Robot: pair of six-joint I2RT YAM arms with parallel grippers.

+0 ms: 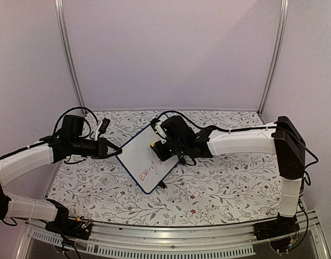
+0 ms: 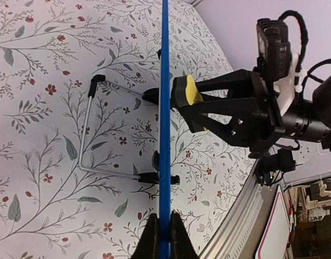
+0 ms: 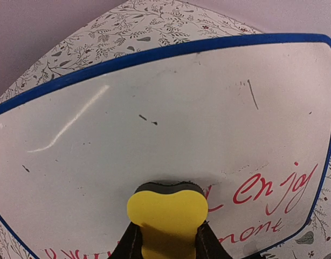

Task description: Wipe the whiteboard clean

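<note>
Observation from the near side of the floral-patterned table:

1. The whiteboard is standing around the middle of the table, between the two arms and turned cornerwise to them. It is resting propped on a thin wire stand with black feet, its writing face looking towards the right arm.

2. The left gripper is reaching in from the left and pinching the board's left edge. In the left wrist view its two fingers are sitting closed on either side of the blue frame, with the frame running straight up between them.

3. The right gripper is clamping a yellow eraser between its fingers. The eraser's dark felt face is pointing at the white surface and appears to be pressing against it, just above the lettering.

4. Red handwriting is showing on the lower part of the board; the word "enjoy" is reading clearly, while the words beneath and to the side are partly hidden behind the eraser and cut off by the edge of the view.

5. The upper part of the board is showing only faint dark flecks and a streak of glare.
</note>
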